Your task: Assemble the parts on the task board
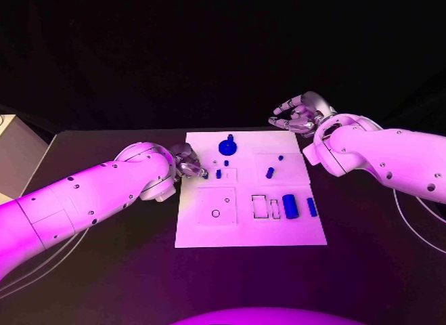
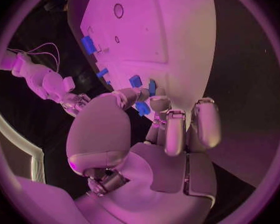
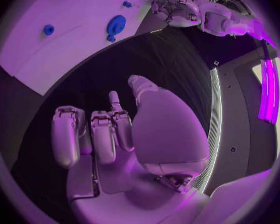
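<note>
A robotics lab or demo stand, by the look of it: a matte black bench (image 1: 105,271) carries a flat white rectangular task board (image 1: 247,233) at its middle, with dark drapery behind the bench.

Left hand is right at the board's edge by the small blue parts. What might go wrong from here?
1. The left hand works at the task board edge, fingertips among small blue parts; a slip might knock a neighbouring one.
2. Pressure at that edge might shift the board.
3. The right hand hovers off the far corner holding nothing, near the round blue part; a careless move inward might brush it.
</note>
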